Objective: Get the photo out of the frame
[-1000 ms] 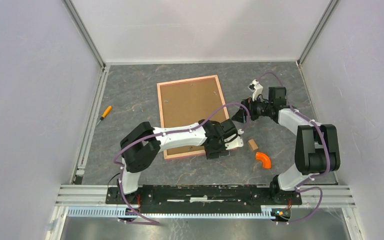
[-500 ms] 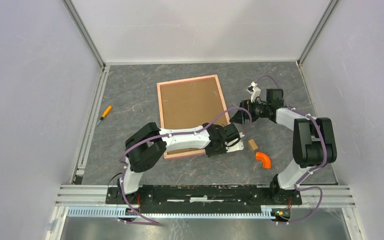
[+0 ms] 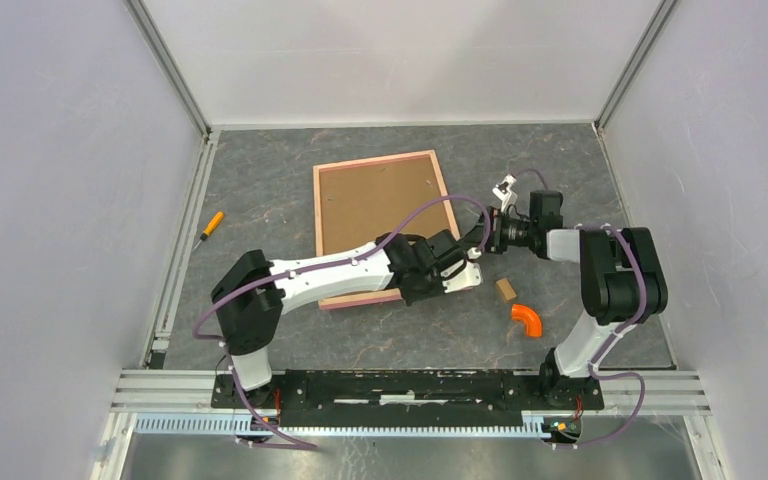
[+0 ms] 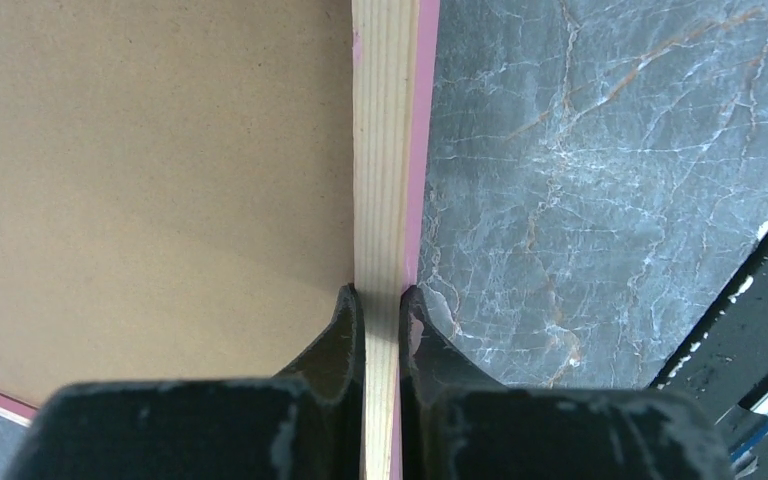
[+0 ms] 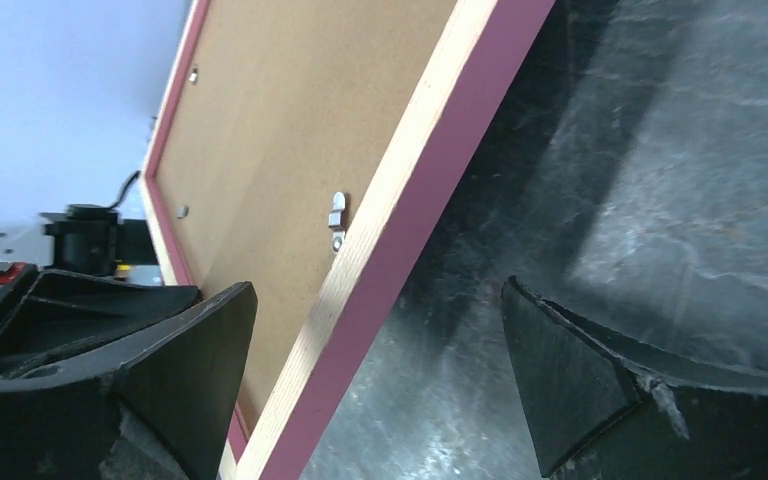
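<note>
Since a second ago, our left gripper (image 3: 460, 264) has closed on the frame's (image 3: 375, 200) near side. In the top view, the frame lies back-up mid-counter (image 3: 260, 200). Left wrist: we see it clenched on the frame's side. Only right wrist shows the right gripper (image 5: 378, 290) gaping around the frame's right side, near a metal clip (image 5: 337, 222).

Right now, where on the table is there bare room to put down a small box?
Free: the far-left patch between the screwdriver and the frame; the far-right corner beyond the right gripper. Crowded: right of the frame, around the left gripper, wooden block and orange elbow.
</note>
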